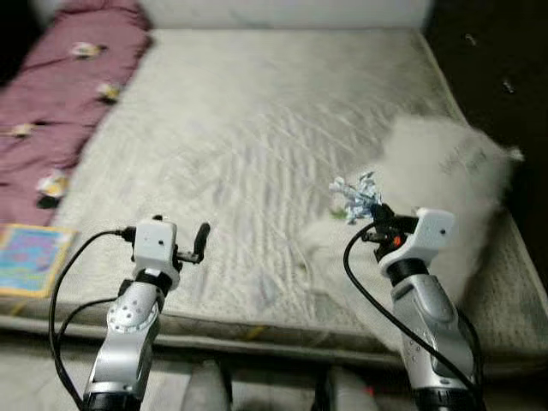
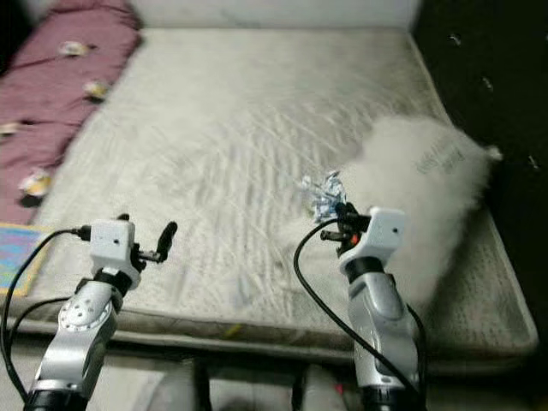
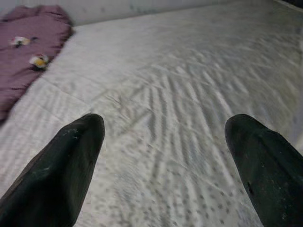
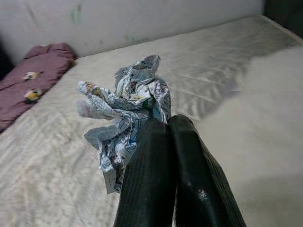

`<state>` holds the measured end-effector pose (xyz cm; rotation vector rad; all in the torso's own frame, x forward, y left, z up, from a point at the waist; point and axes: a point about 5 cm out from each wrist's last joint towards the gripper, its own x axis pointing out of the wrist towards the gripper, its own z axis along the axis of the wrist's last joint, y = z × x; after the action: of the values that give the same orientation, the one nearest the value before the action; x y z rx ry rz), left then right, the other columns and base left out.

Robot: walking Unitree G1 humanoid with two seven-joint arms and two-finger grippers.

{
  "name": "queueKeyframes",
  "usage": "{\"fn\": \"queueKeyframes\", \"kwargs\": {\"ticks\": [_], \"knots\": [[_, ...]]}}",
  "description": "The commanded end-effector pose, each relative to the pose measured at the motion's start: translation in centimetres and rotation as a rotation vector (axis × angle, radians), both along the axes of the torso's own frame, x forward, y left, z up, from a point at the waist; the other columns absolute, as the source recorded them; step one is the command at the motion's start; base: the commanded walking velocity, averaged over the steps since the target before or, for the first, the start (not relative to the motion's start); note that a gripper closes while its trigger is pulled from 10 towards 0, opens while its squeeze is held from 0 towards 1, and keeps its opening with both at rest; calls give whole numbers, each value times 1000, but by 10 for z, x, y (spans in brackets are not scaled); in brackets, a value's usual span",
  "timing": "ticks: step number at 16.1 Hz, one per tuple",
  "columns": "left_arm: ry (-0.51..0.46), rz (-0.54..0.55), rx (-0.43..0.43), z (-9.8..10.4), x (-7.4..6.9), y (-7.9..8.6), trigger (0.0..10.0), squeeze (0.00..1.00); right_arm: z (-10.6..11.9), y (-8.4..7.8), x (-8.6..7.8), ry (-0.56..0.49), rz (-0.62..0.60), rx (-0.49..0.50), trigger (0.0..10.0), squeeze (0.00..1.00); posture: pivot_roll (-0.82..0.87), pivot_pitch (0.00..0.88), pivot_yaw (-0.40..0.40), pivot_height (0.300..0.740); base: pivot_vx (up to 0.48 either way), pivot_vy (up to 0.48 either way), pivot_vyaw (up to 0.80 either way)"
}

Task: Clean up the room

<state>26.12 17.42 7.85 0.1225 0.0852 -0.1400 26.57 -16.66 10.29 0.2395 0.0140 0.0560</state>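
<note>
Mattress (image 1: 231,145): bare, wide; white fluffy pillow (image 1: 445,180) at 3 o'clock.
Right gripper (image 1: 374,214): fingers pinched together on crumpled paper (image 4: 125,109), lifted at 4 o'clock; keep the grip firm while carrying.
Left gripper (image 3: 163,156): fingers spread wide, holding nothing, 7 o'clock.

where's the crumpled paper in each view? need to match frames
Left eye view: crumpled paper right of centre, at the right end effector, against the white fluffy pillow.
Right eye view: just right of centre, same spot beside the pillow.
Left wrist view: not in it; mattress between open fingers.
Right wrist view: centre-left, pinched by the shut fingers.
Shared landmark: maroon blanket, at the mattress's far left.
</note>
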Motion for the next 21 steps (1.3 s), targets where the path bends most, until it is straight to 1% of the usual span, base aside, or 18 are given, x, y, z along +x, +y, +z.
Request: {"fn": "queueKeyframes", "kwargs": {"ticks": [1,3,4,6,9,11,12,14,16,19,21], "knots": [[25,-12,-1,-5,0,1,10000,0,2,3,-3,-4,0,-3,10000,0,-50,0,46,740,0,0,0],[29,-22,-12,-5,1,-3,10000,0,1,1,-5,3,-8,-10,10000,0,-52,0,45,740,0,0,0],[36,-31,-54,-4,1,-4,10000,0,0,-1,-5,6,-18,-11,10000,0,-47,0,40,740,0,0,0],[28,-26,-48,-2,2,-4,10000,0,0,-2,-4,9,-24,-9,10000,0,-35,0,30,740,0,0,0],[19,-36,-45,0,3,-5,10000,0,2,0,0,7,-24,-17,10000,0,-29,0,32,740,0,412,0],[20,-49,-52,0,4,-9,10000,0,4,1,3,8,-25,-17,10000,0,-24,1,37,740,0,480,0],[29,-52,-57,-1,4,-11,10000,0,0,4,2,30,-19,-17,10000,0,-24,5,35,740,0,480,-800],[29,-50,-59,-1,4,-11,10000,0,-2,6,0,35,-11,-13,10000,0,-22,12,29,740,0,480,-728],[23,-43,-68,1,6,-12,10000,0,-2,8,-1,36,3,-13,10000,0,-23,18,26,740,0,480,0],[15,-33,-72,1,5,-12,10000,0,-2,7,1,38,1,-20,10000,0,-20,21,21,740,0,480,0],[11,-32,-54,1,4,-12,10000,0,-2,7,1,36,5,-24,10000,0,-20,21,18,740,0,0,0]]}}
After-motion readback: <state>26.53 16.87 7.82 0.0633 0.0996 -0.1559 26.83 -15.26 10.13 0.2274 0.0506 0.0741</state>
